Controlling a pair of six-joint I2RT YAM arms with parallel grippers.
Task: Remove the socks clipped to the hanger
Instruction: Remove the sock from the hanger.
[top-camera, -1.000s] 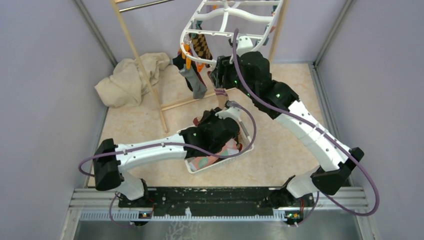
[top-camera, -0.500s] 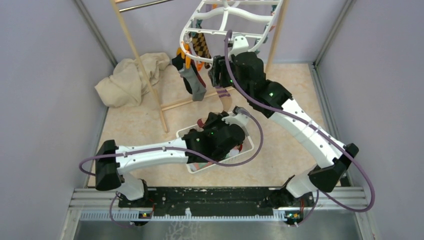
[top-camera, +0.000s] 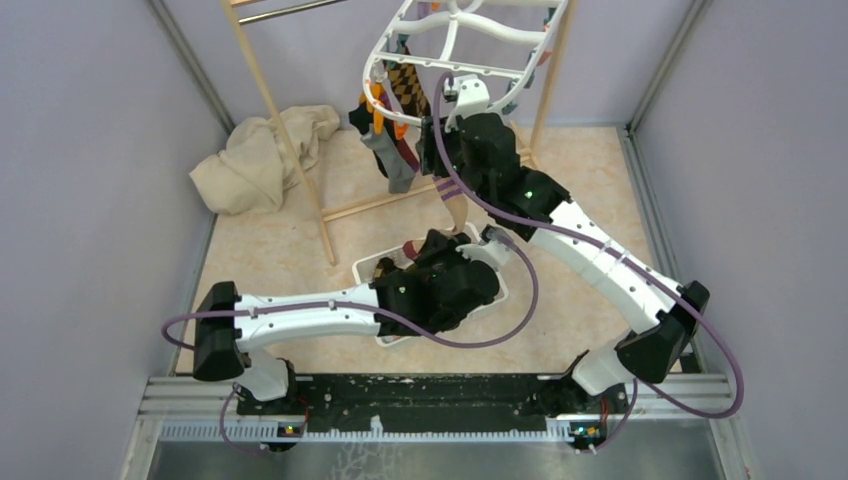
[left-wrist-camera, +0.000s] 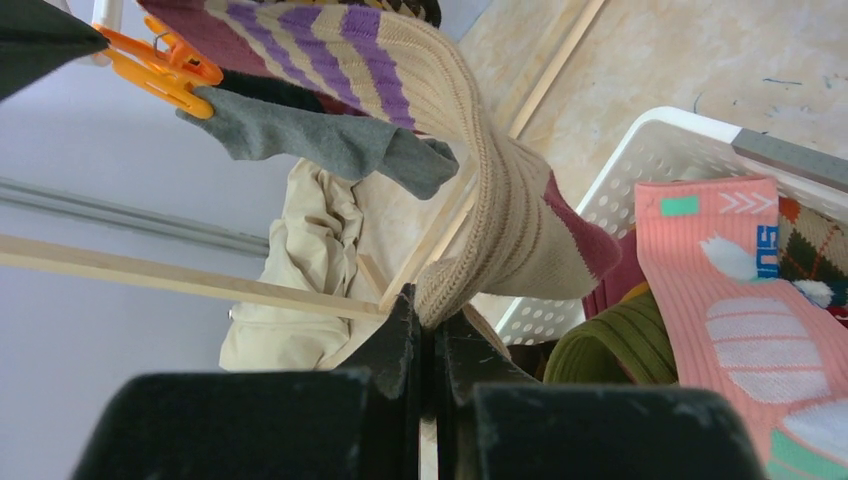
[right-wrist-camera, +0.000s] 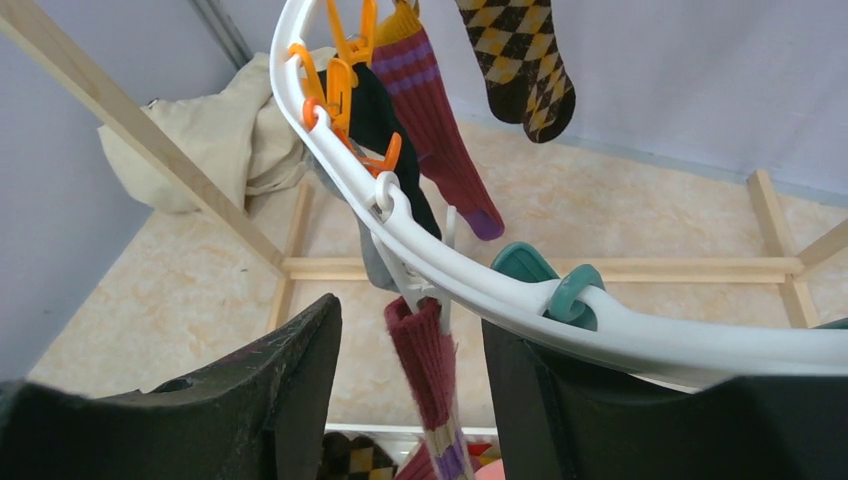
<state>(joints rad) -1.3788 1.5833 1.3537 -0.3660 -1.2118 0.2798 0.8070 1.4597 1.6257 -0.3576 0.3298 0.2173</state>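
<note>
While clipped by its cuff to the hanger (right-wrist-camera: 640, 332), one striped sock (left-wrist-camera: 490, 180) is pinched low down by the left gripper (left-wrist-camera: 428, 318).
Item: beige sock, purple bands, maroon cuff and toe, stretched from the hanger rim down to a point just above the white basket (left-wrist-camera: 650, 150). Left gripper: jaws closed tight on a fold of the beige fabric near the toe. Right gripper (right-wrist-camera: 408, 325): jaws apart, one on either side of the maroon cuff, just under the rim beside a teal peg (right-wrist-camera: 525, 265). Also on the hanger: argyle sock (right-wrist-camera: 520, 60), grey sock (left-wrist-camera: 320, 140), orange pegs (right-wrist-camera: 335, 75). In the basket: pink sock (left-wrist-camera: 740, 310), green sock (left-wrist-camera: 610, 340). Behind the wooden rack (top-camera: 290, 130): crumpled beige cloth (top-camera: 255, 155).
</note>
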